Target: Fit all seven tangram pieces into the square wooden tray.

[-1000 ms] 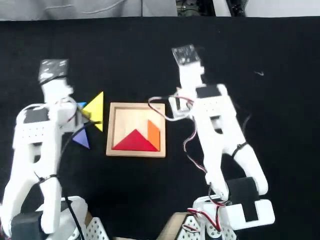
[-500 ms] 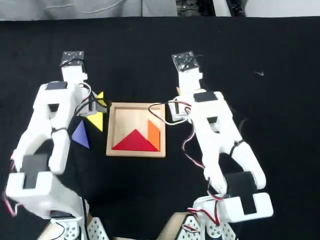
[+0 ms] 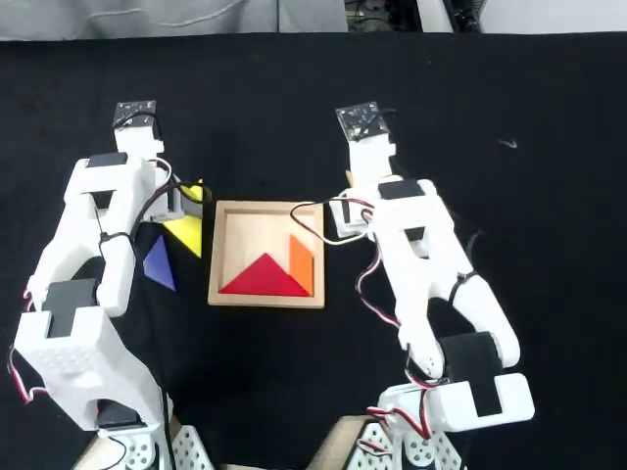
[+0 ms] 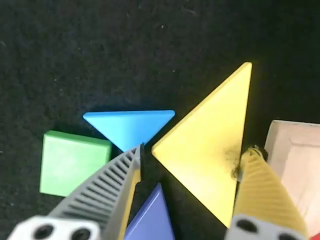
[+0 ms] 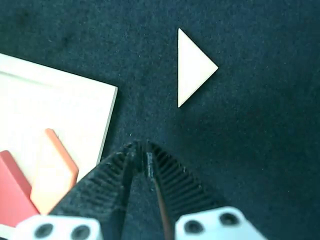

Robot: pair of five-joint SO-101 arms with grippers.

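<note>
Tray (image 3: 245, 230): 2 of 7 pieces seated, 5 outstanding.
Red triangle (image 3: 263, 278) laid at 6 o'clock inside tray; orange piece (image 3: 302, 262) set at 3 o'clock.
Yellow triangle (image 3: 188, 233) lies on table at tray's 9 o'clock, straddled by left gripper (image 4: 195, 152), jaws spread.
Purple triangle (image 3: 158, 264), blue triangle (image 4: 129, 127), green square (image 4: 72, 162) grouped farther out toward 9.
White triangle (image 5: 192, 67) lies off tray, near right gripper (image 5: 141, 149), jaws pressed together, nothing held.

Looking from above, you lose part of the large yellow triangle (image 3: 186, 233) under the left arm (image 3: 98, 211). At the left wrist, the picture's edge cuts off the violet-blue triangle (image 4: 152, 220) and the square wooden tray (image 4: 295, 150). At the right wrist it cuts off the red triangle (image 5: 12, 187).
</note>
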